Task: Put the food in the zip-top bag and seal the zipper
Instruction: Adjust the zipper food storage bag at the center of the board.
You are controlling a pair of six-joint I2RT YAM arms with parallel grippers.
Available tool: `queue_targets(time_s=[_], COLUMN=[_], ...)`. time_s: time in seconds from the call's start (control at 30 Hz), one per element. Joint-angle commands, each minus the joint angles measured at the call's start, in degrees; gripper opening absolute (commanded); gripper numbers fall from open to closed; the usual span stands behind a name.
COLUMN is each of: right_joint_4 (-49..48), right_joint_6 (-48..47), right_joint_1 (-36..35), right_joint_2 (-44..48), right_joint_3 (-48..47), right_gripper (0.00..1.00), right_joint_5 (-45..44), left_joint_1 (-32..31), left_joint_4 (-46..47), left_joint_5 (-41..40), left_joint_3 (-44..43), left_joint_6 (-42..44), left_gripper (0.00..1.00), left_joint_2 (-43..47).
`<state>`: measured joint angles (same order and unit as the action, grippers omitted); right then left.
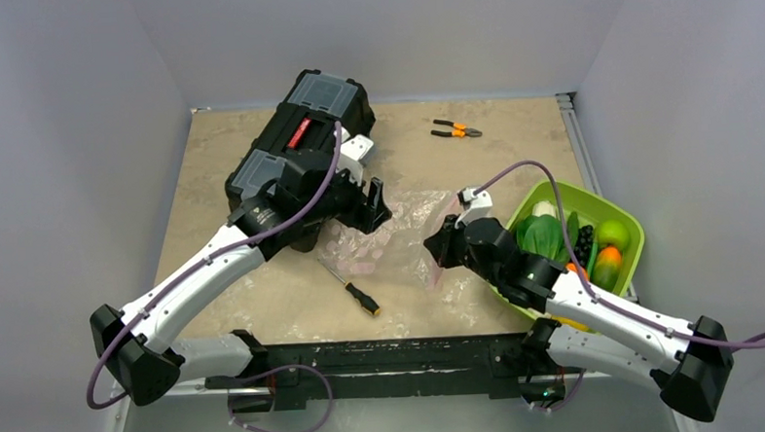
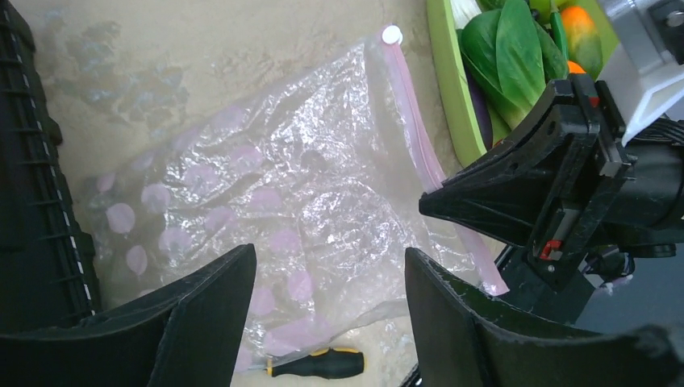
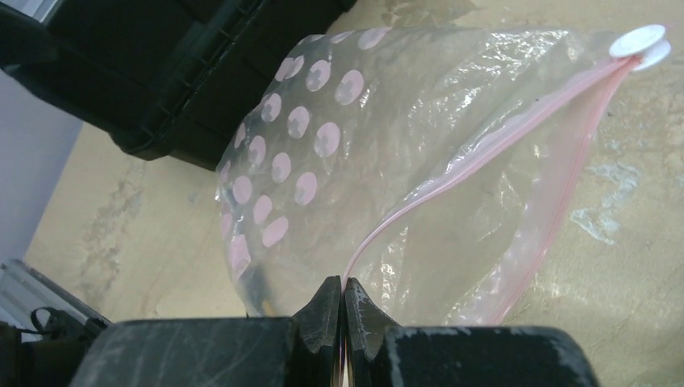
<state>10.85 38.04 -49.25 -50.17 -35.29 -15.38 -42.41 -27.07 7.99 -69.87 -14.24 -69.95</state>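
The clear zip-top bag (image 1: pixel 389 237) with pink dots lies mid-table; it also shows in the left wrist view (image 2: pixel 298 193) and the right wrist view (image 3: pixel 387 161). My right gripper (image 3: pixel 342 284) is shut on the upper lip of the pink zipper (image 3: pixel 476 157) and lifts it, so the bag's mouth gapes. The zipper also shows in the left wrist view (image 2: pixel 419 145). My left gripper (image 2: pixel 331 282) is open and empty, above the bag's left part. The food (image 1: pixel 574 237), with leafy greens, an orange and a green fruit, sits in the lime-green bowl (image 1: pixel 627 220) at the right.
A black toolbox (image 1: pixel 298 151) stands at the back left, touching the bag's left side. A black and yellow screwdriver (image 1: pixel 355 291) lies in front of the bag. Orange-handled pliers (image 1: pixel 456 129) lie at the back.
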Motion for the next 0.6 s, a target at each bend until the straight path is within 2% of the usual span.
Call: queue_targets(time_s=[0.0, 0.2, 0.27, 0.4, 0.57], right_joint_4=[-7.04, -14.46, -17.35, -21.14, -24.8], right_joint_6=[-8.35, -13.17, -14.03, -16.68, -19.02], right_joint_1=[-2.79, -9.09, -9.66, -10.73, -11.95], right_joint_2=[0.3, -2.76, -2.99, -3.71, -3.8], right_joint_3=[-1.9, -2.52, -1.89, -1.57, -1.44], right_gripper=[0.0, 0.0, 0.0, 0.0, 0.0], right_joint_5=[0.41, -0.41, -0.3, 2.35, 5.21], left_joint_1=[-0.65, -0.61, -0.61, -0.57, -0.57], left_joint_4=[2.32, -1.42, -0.77, 0.15, -1.72], left_joint_5=[2.16, 4.55, 5.41, 4.99, 5.4], left_joint_3=[0.66, -2.87, -2.64, -2.23, -4.05], left_joint_6=[-3.72, -4.88, -5.81, -7.03, -7.44], left_gripper=[0.66, 0.65, 0.65, 0.72, 0.72], left_joint_2=[-0.18, -6.29, -6.93, -8.01, -10.22])
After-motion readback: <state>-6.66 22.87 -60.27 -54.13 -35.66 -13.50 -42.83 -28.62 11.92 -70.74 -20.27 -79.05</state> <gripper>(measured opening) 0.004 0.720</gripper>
